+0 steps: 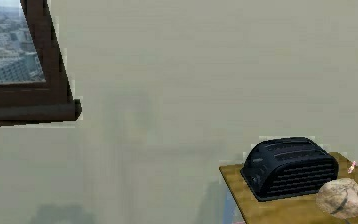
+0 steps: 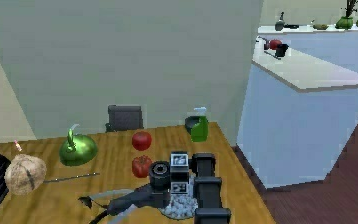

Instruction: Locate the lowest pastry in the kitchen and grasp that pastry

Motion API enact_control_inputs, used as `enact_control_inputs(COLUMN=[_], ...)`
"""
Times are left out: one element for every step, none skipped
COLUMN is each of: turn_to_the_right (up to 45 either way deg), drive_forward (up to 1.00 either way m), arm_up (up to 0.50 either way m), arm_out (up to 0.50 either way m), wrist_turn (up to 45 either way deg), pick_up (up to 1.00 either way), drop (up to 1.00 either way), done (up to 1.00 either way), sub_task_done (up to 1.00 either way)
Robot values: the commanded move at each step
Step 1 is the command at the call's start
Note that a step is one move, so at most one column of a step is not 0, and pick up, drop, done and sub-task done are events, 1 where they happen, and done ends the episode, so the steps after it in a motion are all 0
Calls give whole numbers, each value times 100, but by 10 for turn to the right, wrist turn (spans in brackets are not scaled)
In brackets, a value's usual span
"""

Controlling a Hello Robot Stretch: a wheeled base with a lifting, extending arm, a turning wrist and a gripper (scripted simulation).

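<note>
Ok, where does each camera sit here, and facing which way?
Forward view: on the robot, looking ahead and slightly down at a wall, window and toaster.
Arm side view: on the robot's body, looking sideways across the table to a white counter; arm and gripper show.
Shared: the toaster and the pale loaf beside it.

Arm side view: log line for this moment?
gripper: load cannot tell | pale round pastry: on table, beside toaster
</note>
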Motion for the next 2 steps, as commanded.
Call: enact_control_inputs(turn_to_the_right=[0, 0], drive_forward=[0, 0], arm_up=[0, 0], arm_out=[0, 0], wrist_turn=[450, 450], pick_up=[0, 0], drop=[0, 0], done=[0, 0], sub_task_done=[0, 0])
